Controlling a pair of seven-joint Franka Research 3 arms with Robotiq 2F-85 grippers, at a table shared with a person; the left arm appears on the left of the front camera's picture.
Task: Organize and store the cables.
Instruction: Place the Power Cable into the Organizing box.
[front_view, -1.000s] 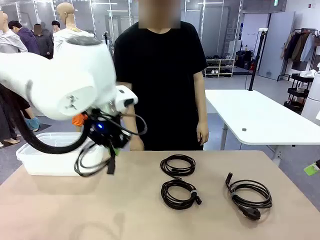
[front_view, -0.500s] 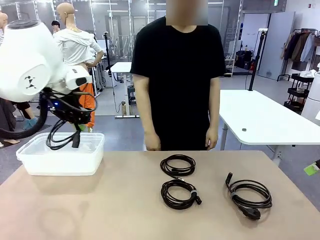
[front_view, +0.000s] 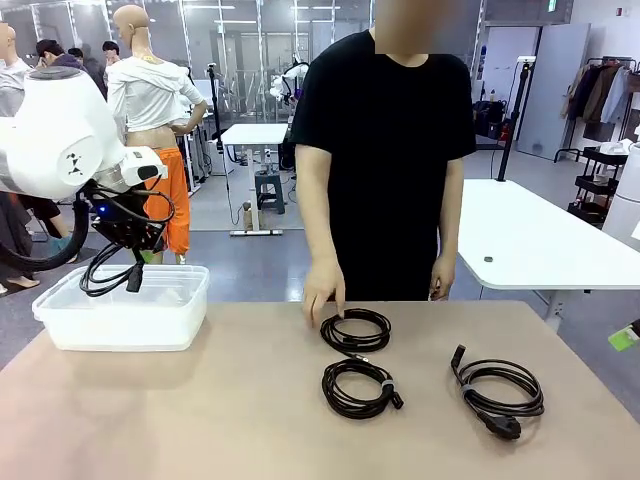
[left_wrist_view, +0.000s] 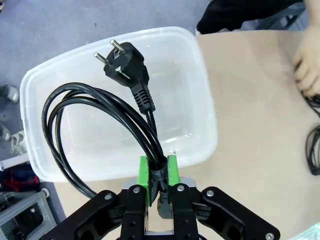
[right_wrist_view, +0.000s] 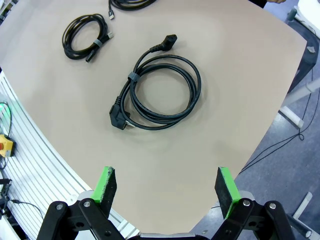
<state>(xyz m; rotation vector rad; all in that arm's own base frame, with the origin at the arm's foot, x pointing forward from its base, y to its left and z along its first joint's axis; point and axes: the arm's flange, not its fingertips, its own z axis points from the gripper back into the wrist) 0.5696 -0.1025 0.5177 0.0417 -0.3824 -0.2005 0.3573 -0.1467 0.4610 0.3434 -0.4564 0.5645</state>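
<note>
L pincer (left_wrist_view: 158, 171) clamped on held cable (left_wrist_view: 127, 60) w/ 2-pin plug, hanging over clear bin (front_view: 120, 325) at left of front view. R pincer (right_wrist_view: 165, 182) wide open, holding nothing. On surface (front_view: 200, 420): upper coil (front_view: 355, 331) under person's hand (front_view: 323, 293), lower coil (front_view: 358, 389) centre, right coil (front_view: 500, 392).

The table (front_view: 250, 430) carries a clear bin (front_view: 120, 325) and 3 coiled cables (right_wrist_view: 194, 87).
</note>
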